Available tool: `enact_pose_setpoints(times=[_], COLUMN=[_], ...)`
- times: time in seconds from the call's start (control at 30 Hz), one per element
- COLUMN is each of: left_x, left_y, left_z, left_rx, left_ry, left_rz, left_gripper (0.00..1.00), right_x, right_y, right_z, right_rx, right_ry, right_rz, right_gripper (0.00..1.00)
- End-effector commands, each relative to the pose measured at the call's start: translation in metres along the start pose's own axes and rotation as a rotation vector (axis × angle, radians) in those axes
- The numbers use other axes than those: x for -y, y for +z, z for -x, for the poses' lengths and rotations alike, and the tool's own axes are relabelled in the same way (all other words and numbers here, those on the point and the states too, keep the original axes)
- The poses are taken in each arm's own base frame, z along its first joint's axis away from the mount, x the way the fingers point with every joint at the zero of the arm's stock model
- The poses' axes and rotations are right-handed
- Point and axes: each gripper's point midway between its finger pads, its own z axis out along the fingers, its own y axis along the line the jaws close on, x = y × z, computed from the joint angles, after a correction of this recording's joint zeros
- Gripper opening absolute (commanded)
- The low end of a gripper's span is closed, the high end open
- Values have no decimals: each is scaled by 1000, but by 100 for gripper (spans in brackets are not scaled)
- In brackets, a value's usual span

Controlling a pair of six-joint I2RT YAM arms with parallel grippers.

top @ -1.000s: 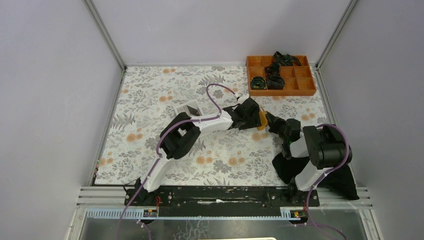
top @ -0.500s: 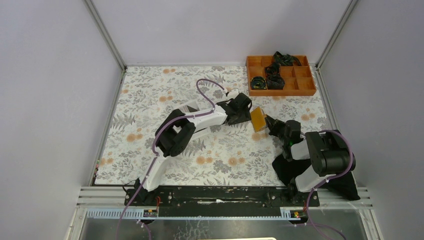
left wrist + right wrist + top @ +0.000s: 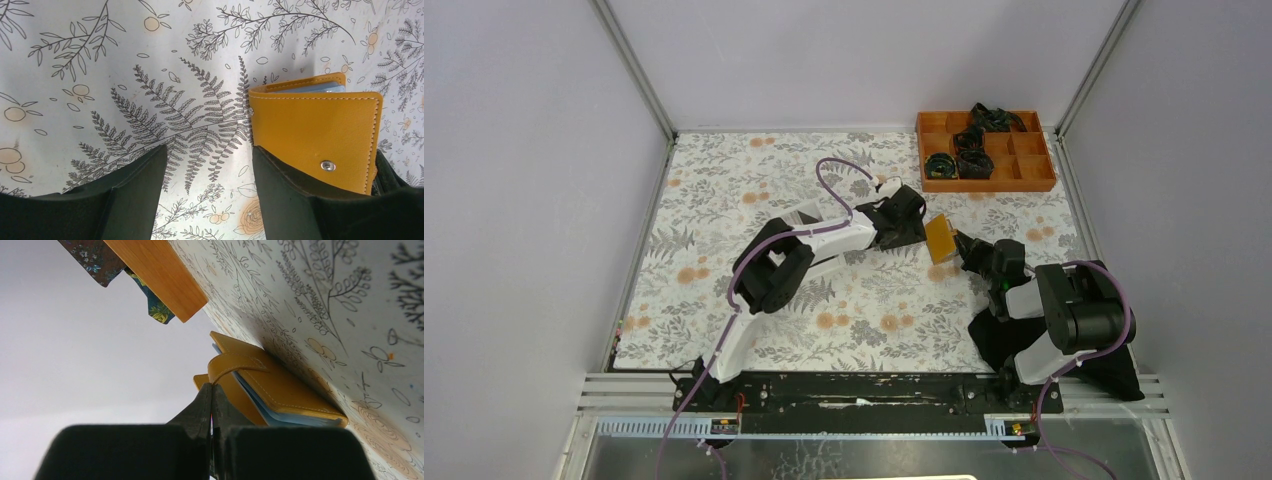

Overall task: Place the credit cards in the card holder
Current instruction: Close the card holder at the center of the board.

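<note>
The right gripper (image 3: 212, 390) is pinched fully closed on the card holder (image 3: 260, 385). Its 2 fingers meet with no gap on an orange flap at the holder's near edge. From the right wrist view the holder is held by the fingertips, folded, tilted over the floral tabletop (image 3: 350, 315). A curved strap loops over its open side. The pale blue edges of the credit cards (image 3: 280, 415) show layered between the covers, so they sit inside the holder. How many there are cannot be told.

The left gripper (image 3: 207, 155) stands wide apart and holds nothing, with only printed fern leaves showing between its 2 fingers (image 3: 125, 200). The card holder (image 3: 315, 130) lies just outside its right finger, whose dark pad covers the holder's lower edge. Whether they touch cannot be told. A strip of the credit cards (image 3: 310, 89) shows in the slot along the holder's far side. 1 small metal snap (image 3: 328, 165) sits on the orange cover near the fingertip, and any stamp on it is too small to read. White stitching runs around the cover, which carries no lettering that can be made out.

From above, the card holder (image 3: 940, 237) lies between the left gripper (image 3: 914, 222) and the right gripper (image 3: 964, 247). The orange compartment tray (image 3: 989, 186) is well beyond both hands, and a black cloth (image 3: 999, 345) lies under the right arm.
</note>
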Motion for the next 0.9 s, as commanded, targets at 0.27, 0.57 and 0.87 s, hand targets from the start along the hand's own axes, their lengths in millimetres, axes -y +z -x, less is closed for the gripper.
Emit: enact_pose_setpoints(times=[0.27, 0.57, 0.87], left_x=[43, 66, 53], left_y=[-3, -6, 21], left_z=[24, 35, 16], left_rx=[40, 61, -17], left_ry=[-13, 18, 81], left_rz=[-157, -253, -195], left_gripper=[72, 74, 74], right_x=[16, 22, 27], right_y=[2, 3, 3], right_z=[17, 15, 12], right_rx=[83, 72, 58], right_ry=[263, 231, 208], right_rz=[-87, -112, -134], right_gripper=[0, 0, 0])
